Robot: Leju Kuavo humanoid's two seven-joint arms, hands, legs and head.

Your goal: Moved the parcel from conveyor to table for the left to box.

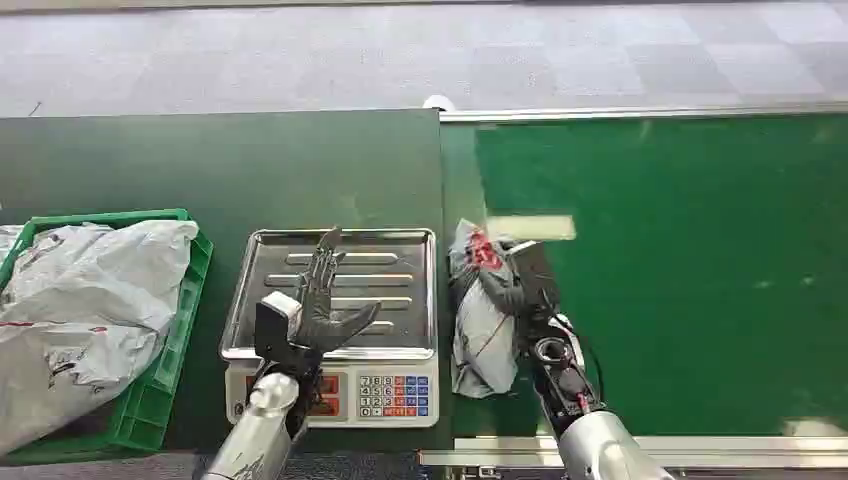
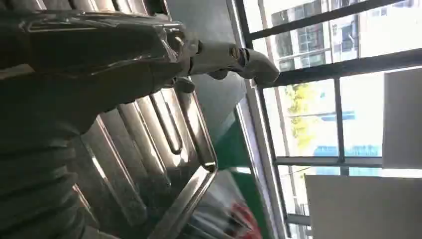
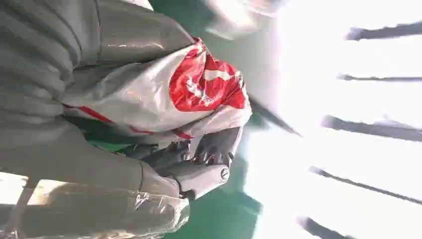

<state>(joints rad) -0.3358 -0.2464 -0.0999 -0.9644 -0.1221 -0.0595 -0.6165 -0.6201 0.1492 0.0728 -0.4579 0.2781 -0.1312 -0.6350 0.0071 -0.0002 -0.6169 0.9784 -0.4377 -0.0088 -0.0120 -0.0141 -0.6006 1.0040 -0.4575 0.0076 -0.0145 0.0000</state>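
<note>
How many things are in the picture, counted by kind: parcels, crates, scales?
Parcels: 2, one in the right hand (parcel), one in the crate (bagged parcel)
Crates: 1 (green crate)
Scales: 1 (scale)
Total: 4

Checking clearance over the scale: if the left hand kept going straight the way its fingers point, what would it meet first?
Likely nothing soon: the left hand points across the scale's steel pan toward bare dark table. Its height above the pan is unclear.

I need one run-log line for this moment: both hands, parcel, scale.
right hand: grips parcel at conveyor's left edge | left hand: open, above scale pan | crate: holds grey bags
</note>
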